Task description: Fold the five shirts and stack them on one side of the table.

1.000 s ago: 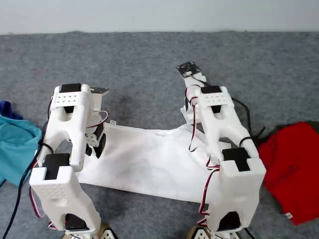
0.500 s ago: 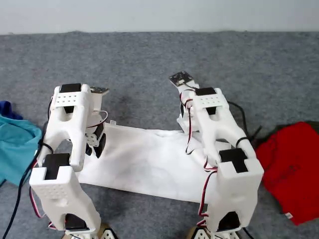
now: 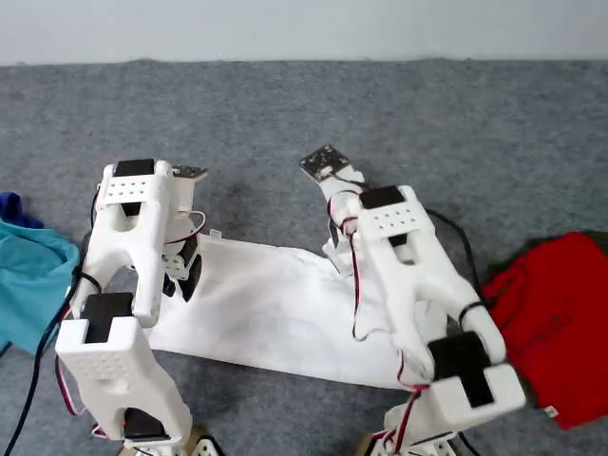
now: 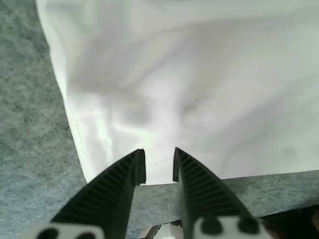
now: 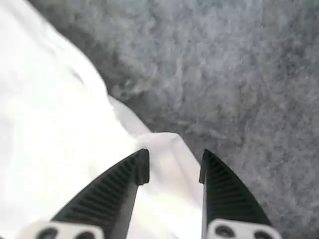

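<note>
At the far left edge of the grey tabletop [image 3: 285, 114] lay a crumpled teal shirt [image 3: 28, 275], a scrap of dark blue cloth [image 3: 11, 207] just behind it. Next, the left arm [image 3: 133, 247] bent down over the left end of the white shirt [image 3: 275, 309], spread flat between both arms. The high view gave the arm's posture. The left wrist view gave its jaws, narrowly parted at the shirt's hem, though whether they touched fabric was hard to judge. The right arm [image 3: 408, 266] slanted over the shirt's right end. Its wrist view showed jaws open wider, holding nothing, above a folded white corner beside bare tabletop. A red shirt [image 3: 556, 323] lay bunched at the far right.
</note>
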`<act>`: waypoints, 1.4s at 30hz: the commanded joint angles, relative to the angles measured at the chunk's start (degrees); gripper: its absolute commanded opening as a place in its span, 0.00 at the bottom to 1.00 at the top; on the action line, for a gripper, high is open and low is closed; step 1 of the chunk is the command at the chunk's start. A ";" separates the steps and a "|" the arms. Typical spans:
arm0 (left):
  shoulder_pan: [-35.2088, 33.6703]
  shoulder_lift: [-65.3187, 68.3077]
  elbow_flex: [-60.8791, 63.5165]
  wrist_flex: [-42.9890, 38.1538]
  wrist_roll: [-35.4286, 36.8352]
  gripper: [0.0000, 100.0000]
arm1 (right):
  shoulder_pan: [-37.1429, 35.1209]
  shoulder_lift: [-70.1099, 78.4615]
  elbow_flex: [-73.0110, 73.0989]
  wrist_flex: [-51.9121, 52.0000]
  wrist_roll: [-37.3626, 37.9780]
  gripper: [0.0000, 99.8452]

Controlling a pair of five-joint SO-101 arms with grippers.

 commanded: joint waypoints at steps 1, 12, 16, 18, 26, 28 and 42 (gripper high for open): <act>0.44 -0.26 0.04 -0.35 -0.70 0.10 | -0.40 -4.26 3.34 -2.07 0.00 0.18; 0.44 -0.26 0.04 -0.35 -0.62 0.10 | -6.11 -4.88 5.36 0.48 0.00 0.18; 0.44 -0.26 0.04 -0.35 -0.62 0.10 | -8.75 -4.97 5.27 1.98 0.26 0.18; 0.44 -0.26 0.04 -0.35 -0.62 0.10 | -9.89 -4.97 5.19 3.21 0.44 0.18; 0.44 -0.26 0.04 -0.35 -0.62 0.10 | -10.86 -12.09 5.36 8.22 0.62 0.18; 0.44 -0.26 0.04 -0.35 -0.62 0.10 | -10.51 -14.20 5.36 9.27 1.93 0.18; 0.44 -0.26 0.04 -0.26 -0.53 0.10 | -2.15 -19.38 6.77 5.85 3.78 0.18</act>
